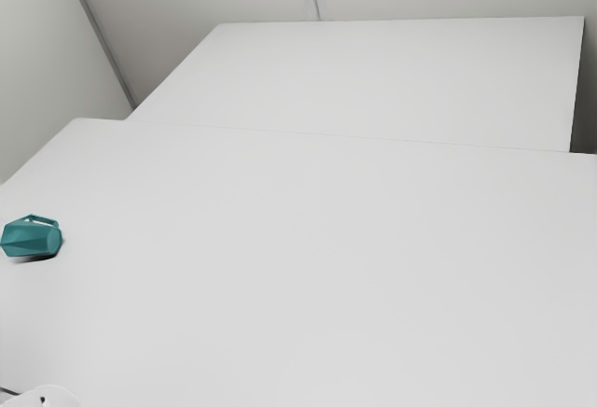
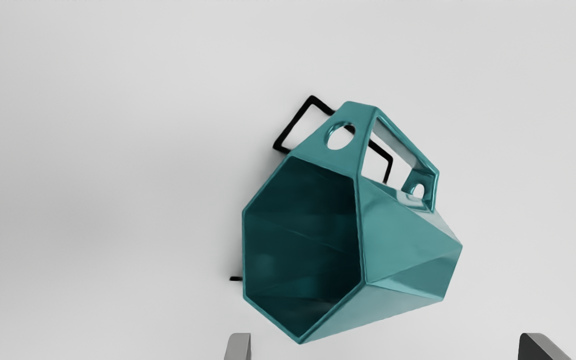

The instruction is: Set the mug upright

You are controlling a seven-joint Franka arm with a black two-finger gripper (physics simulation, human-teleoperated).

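A teal faceted mug (image 1: 32,238) lies on its side at the exterior view's left edge, its handle toward the far side. In the wrist view the mug (image 2: 403,235) shows its dark open mouth and its angular handle with round holes. My gripper (image 2: 385,345) is open, its two fingertips far apart at the bottom edge, with the mug just ahead of them and nothing held between them.
The mug rests on a wide white table (image 1: 308,267). Behind it stands a second white surface (image 1: 373,80), with pale wall panels beyond. A rounded white part (image 1: 45,396) shows at the exterior view's lower left corner.
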